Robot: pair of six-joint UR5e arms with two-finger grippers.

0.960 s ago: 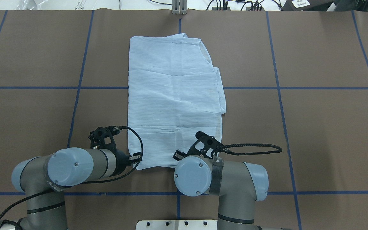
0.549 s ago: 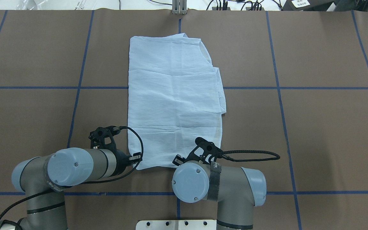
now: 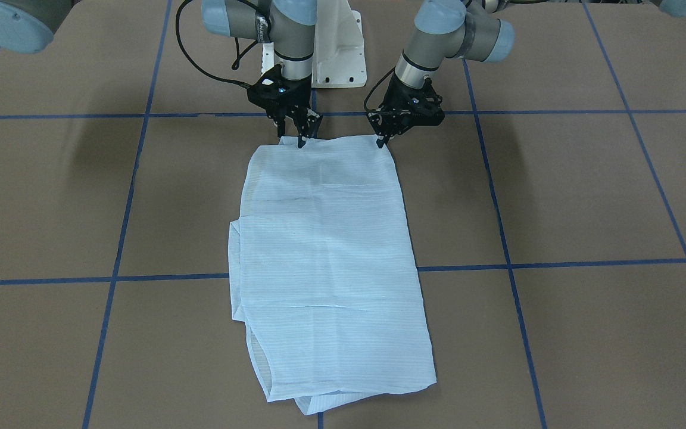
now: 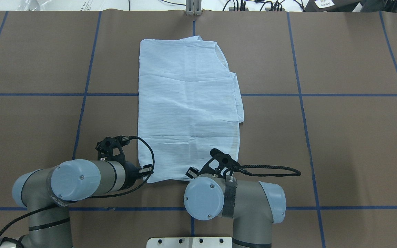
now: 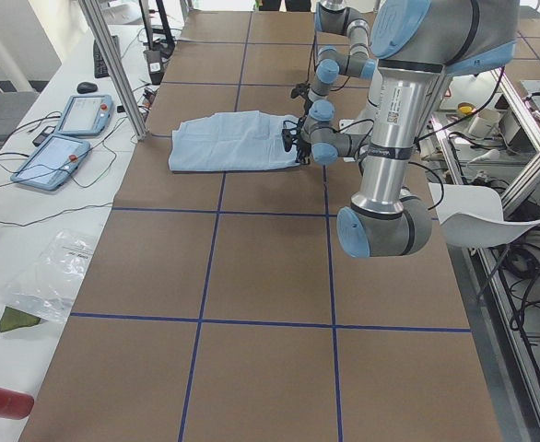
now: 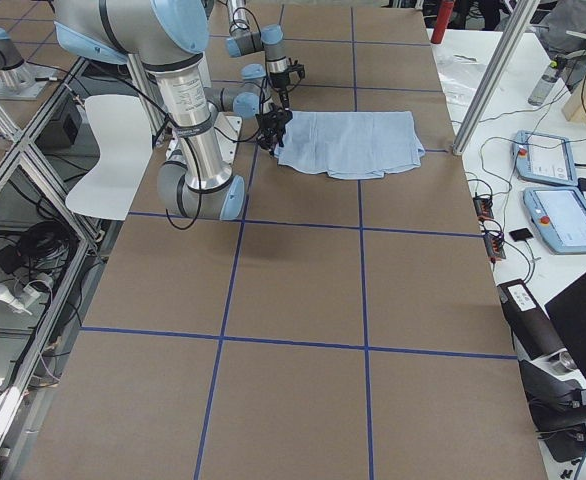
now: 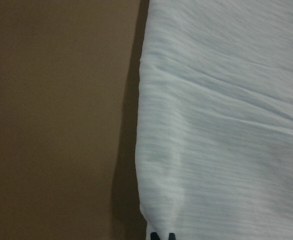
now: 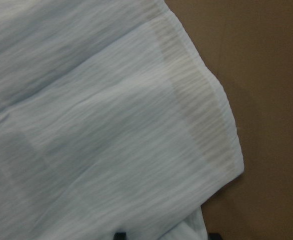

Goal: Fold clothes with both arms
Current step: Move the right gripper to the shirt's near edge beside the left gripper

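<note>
Your left hand [image 3: 383, 142] pinches the shirt [image 4: 188, 103]; your right hand [image 3: 300, 138] is partly open. Clamp its corner, then lift both evenly toward the far edge of the desk [image 4: 357, 137].

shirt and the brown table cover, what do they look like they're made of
Shirt: thin, matte woven cloth, likely light cotton or a blend. It shows fine stripes and soft creases, and its hem band looks semi-sheer and brownish. Table cover: matte brown sheet, perhaps paper or a thin mat. It shows no glare, and blue tape lines lie on it.

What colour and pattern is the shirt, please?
The shirt is pale blue, finely striped; clearest in right wrist view.
</note>
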